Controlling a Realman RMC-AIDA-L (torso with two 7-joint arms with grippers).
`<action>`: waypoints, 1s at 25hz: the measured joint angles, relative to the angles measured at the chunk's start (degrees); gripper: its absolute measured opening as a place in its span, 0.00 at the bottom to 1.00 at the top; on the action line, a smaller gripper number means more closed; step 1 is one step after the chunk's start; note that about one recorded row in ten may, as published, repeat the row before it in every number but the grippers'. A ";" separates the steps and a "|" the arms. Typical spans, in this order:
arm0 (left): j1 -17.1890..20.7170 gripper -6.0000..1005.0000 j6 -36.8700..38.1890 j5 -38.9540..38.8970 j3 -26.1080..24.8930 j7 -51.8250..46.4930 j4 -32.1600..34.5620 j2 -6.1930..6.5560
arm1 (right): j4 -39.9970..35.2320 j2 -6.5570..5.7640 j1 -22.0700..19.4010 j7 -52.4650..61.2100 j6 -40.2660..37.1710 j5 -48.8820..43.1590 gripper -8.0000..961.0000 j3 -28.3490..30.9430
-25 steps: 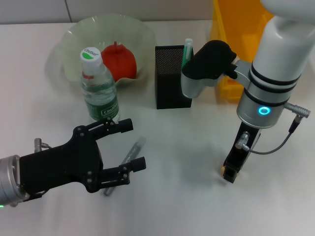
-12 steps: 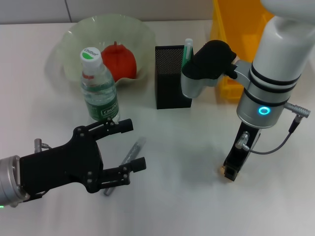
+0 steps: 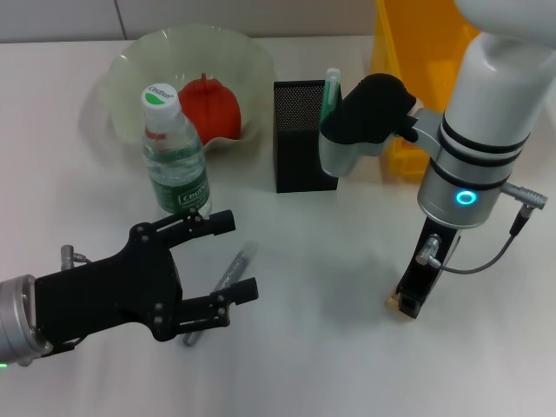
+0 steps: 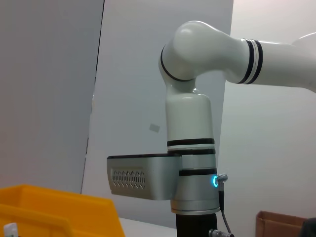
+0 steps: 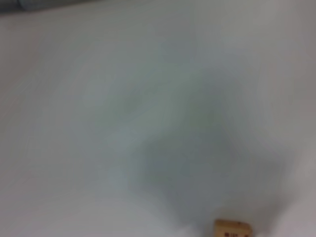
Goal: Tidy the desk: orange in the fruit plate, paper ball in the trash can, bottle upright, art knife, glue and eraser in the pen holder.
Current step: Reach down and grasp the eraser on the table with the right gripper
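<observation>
My right gripper (image 3: 407,306) points straight down at the desk, closing on the tan eraser (image 3: 394,301) right at the surface. The eraser also shows in the right wrist view (image 5: 232,229). My left gripper (image 3: 240,257) is open at the front left, its fingers well above the grey art knife (image 3: 233,268) lying on the desk. The bottle (image 3: 175,161) stands upright. The orange (image 3: 209,106) lies in the fruit plate (image 3: 130,65). The green glue stick (image 3: 330,91) stands in the pen holder (image 3: 300,139). The paper ball is out of view.
The yellow trash can (image 3: 408,52) stands at the back right, behind my right arm, and shows in the left wrist view (image 4: 54,212). The pen holder stands between the fruit plate and the trash can. The bottle stands just in front of the fruit plate.
My right arm has shifted very slightly at the eraser. The left gripper and everything else on the desk have not moved.
</observation>
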 joint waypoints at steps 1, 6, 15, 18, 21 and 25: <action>0.02 0.80 0.00 0.00 0.00 0.00 0.00 0.00 | -0.09 0.00 -0.01 0.01 0.01 0.00 0.29 -0.01; 0.22 0.80 0.00 0.00 0.00 0.00 0.00 0.00 | -0.40 0.00 0.01 0.03 0.04 0.00 0.25 -0.02; 0.05 0.80 -0.05 0.00 0.00 0.00 0.00 0.00 | -1.82 0.00 -0.48 -0.04 0.04 0.06 0.15 -0.09; -0.04 0.80 -0.13 0.00 0.00 0.00 0.00 0.00 | -2.16 0.00 -0.52 -0.07 -0.07 0.07 0.13 -0.10; -0.08 0.80 -0.17 0.01 0.00 0.00 0.00 0.00 | -2.33 0.00 -0.39 -0.06 -0.60 0.09 0.14 -0.10; -0.18 0.79 -0.18 0.00 -0.04 0.00 0.00 0.00 | -2.35 0.00 -0.09 0.07 -1.02 0.09 0.15 0.04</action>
